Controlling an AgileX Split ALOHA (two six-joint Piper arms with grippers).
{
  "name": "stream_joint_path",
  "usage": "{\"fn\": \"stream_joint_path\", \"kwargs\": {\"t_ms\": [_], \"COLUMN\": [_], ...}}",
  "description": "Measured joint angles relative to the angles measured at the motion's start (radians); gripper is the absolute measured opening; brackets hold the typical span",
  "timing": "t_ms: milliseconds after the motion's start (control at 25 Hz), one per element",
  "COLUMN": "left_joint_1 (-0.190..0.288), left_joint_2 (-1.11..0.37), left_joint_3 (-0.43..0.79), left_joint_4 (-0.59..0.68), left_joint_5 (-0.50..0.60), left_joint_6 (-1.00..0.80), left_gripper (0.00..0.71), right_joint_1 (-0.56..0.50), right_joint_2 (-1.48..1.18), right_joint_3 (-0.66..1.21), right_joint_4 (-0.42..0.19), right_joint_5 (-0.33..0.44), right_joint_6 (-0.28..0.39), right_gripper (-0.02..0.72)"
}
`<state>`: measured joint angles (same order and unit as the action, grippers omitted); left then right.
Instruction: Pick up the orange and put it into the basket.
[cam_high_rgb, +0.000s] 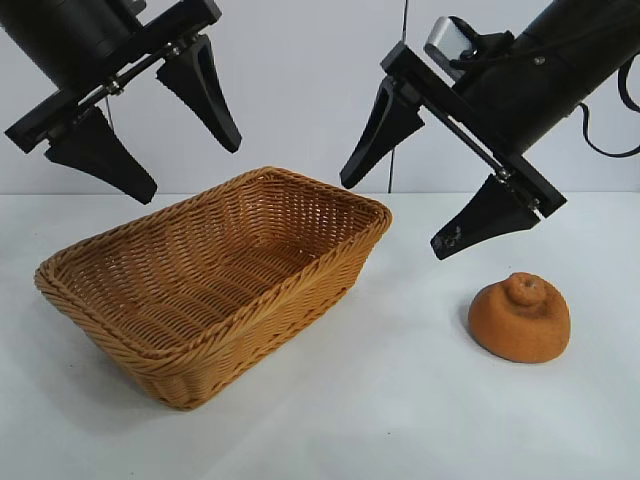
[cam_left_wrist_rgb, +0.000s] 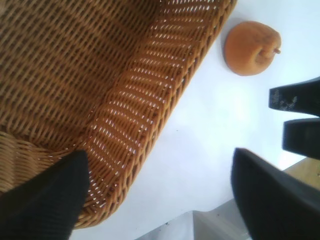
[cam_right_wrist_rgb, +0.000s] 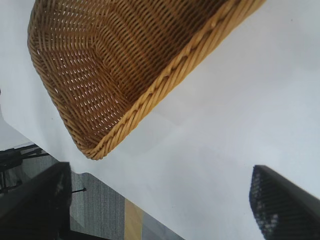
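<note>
Two pincers hanging spread and empty: right pincer (cam_high_rgb: 445, 215) up to one side of one orange (cam_high_rgb: 520, 318), left pincer (cam_high_rgb: 190, 165) over one basket (cam_high_rgb: 215, 285). Orange sitting on the white counter (cam_high_rgb: 400, 420) right of the basket, apart from it, knob pointing up. Basket lying with its long axis running diagonally.
</note>
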<state>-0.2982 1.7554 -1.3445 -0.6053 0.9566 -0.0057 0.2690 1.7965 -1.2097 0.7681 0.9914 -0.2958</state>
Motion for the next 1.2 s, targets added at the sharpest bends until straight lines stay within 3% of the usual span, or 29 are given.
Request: {"fn": "stream_joint_path", "kwargs": {"t_ms": [840, 1200], "left_joint_1": [0.000, 0.000], "left_joint_2": [0.000, 0.000], "left_joint_3": [0.000, 0.000], "left_joint_4": [-0.008, -0.012], "left_joint_5": [0.000, -0.062], "left_joint_6": [0.000, -0.001], "left_gripper": [0.559, 0.559], "right_joint_1": [0.000, 0.000], "right_joint_2": [0.000, 0.000], "right_joint_3": [0.000, 0.000], "right_joint_4": [0.000, 0.000], "right_joint_5": [0.000, 0.000], "right_joint_6": [0.001, 0.001], "right_gripper": [0.661, 0.661]}}
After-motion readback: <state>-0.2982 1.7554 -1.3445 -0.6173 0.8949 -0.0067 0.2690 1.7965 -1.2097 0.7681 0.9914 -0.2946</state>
